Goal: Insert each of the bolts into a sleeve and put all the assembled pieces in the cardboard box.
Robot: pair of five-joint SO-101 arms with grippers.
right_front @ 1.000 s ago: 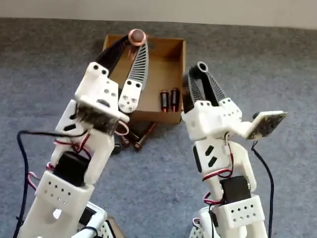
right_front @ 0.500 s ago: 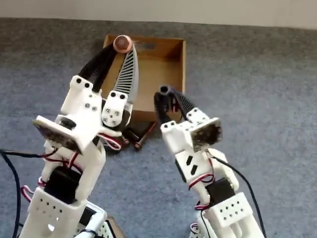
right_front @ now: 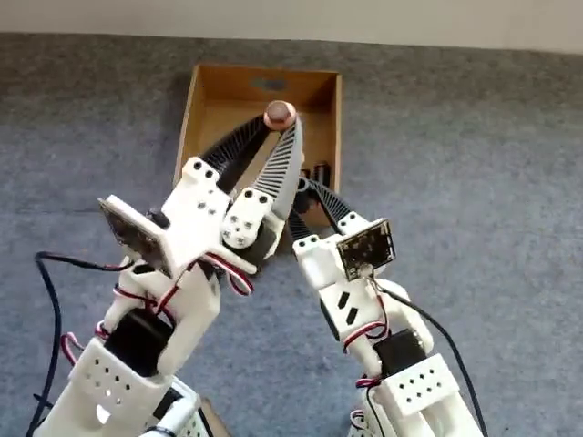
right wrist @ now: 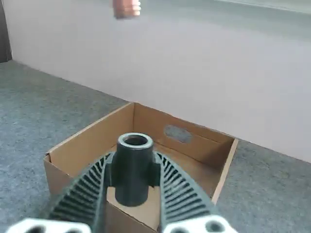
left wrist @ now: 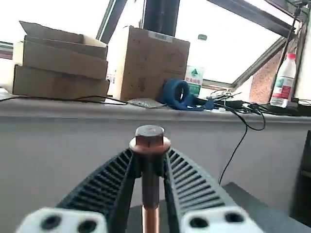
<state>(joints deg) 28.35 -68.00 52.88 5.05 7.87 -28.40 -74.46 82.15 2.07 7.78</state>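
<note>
Claws on both arms are gripping parts over the grey worktop (right_front: pixel 474 137). The left claw (right_front: pixel 280 126) is clamping a copper bolt (left wrist: pixel 149 140) just under its head, with the head pointing up and the shank hanging down between the ribbed fingers (left wrist: pixel 109 179). The right claw (right wrist: pixel 134 170) is squeezing a dark sleeve (right wrist: pixel 134 151) around its body, the open bore facing up. In the high view the two claws are meeting over the cardboard box (right_front: pixel 189 114), and the right tip is sitting partly tucked behind the left claw's finger. From the right wrist the bolt is showing as a blurred copper end, apart from the sleeve. The box is sitting open near the middle of the worktop's far edge. Small dark pieces (right_front: pixel 321 171) are lying inside it against the wall toward the right edge, too hidden to tell more. Cartons (left wrist: pixel 60 58) and a bottle (left wrist: pixel 282 80) are standing on a ledge behind.
</note>
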